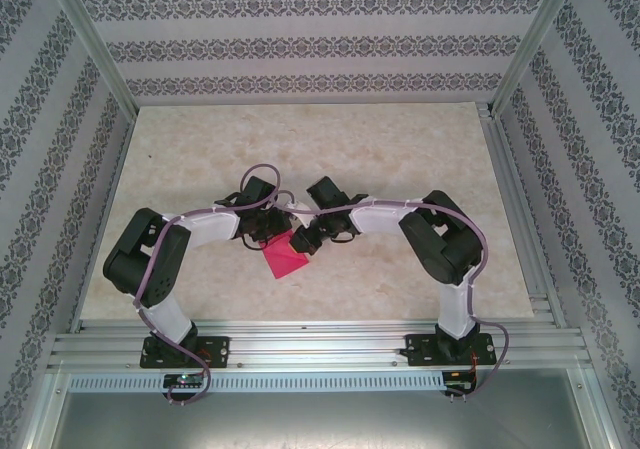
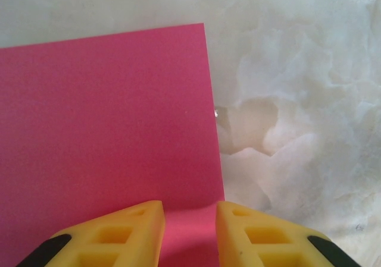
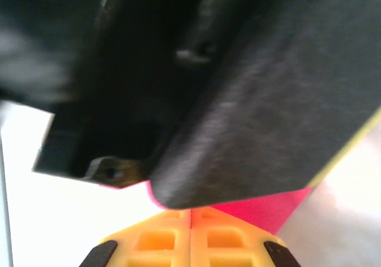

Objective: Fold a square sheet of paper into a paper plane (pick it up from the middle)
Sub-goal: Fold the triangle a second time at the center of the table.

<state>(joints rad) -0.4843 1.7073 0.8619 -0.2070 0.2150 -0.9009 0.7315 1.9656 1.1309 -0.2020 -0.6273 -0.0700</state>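
Above the table, from the fixed overhead camera, we see both arms bent inward so that their wrists meet over the middle of the pale marbled tabletop (image 1: 400, 149). The thin magenta-red square sheet of paper (image 1: 285, 261) lies there, turned so that one corner points toward the arm bases. The left gripper (image 1: 266, 235) sits over its upper left part and the right gripper (image 1: 309, 239) over its upper right part. From this height we cannot read either claw.

Through the left wrist camera, the sheet (image 2: 101, 130) looks flat and smooth but for a crease across it near the fingertips. It is evenly coloured, with one sharp corner near the top and a straight right edge running down toward us. It rests on the tabletop (image 2: 297, 100). The left gripper (image 2: 190, 234) has its yellow fingers (image 2: 134, 234) standing apart, and the paper shows in the gap between them.

Through the right wrist camera, the right gripper (image 3: 190, 240) has its yellow fingers (image 3: 161, 243) pressed together, with only a seam between them. A strip of the sheet (image 3: 262, 210) shows just beyond the tips. We cannot tell whether any of it is pinched. A large, blurred black housing (image 3: 238, 100) hangs close above and hides the paper behind it.
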